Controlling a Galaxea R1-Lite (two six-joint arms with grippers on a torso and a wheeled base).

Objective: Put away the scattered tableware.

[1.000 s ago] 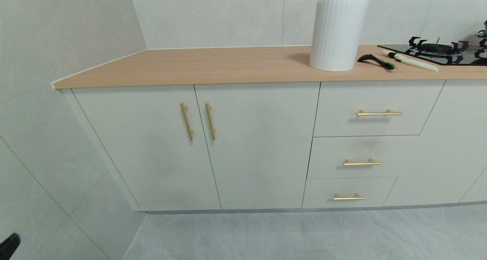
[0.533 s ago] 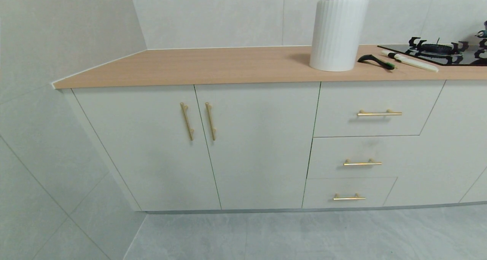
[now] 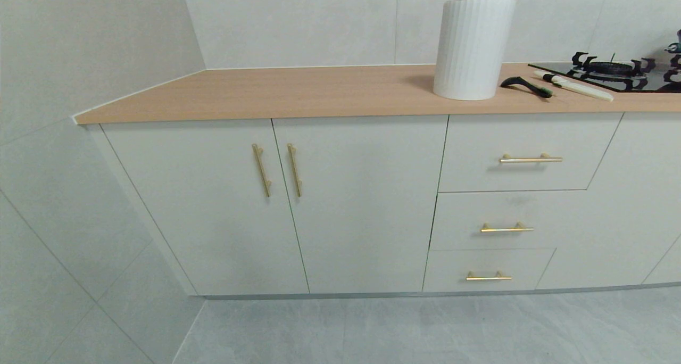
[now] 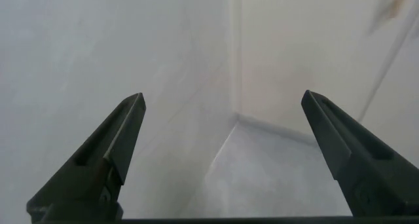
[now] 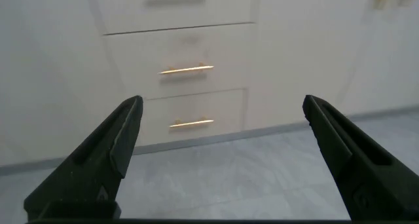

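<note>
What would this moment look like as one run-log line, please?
left gripper open, toward wall corner | right gripper open, toward lower drawers | black utensil and white utensil on counter

On your left gripper (image 4: pixel 222 96) you see two matte black fingers (image 4: pixel 111 152), each a flat wedge narrowing to a blunt tip, with a slightly lighter grey bevelled inner face and a shallow groove along the outer side. Your right gripper (image 5: pixel 222 101) looks the same: black wedge-shaped fingers (image 5: pixel 340 152) with grey bevelled edges.
</note>
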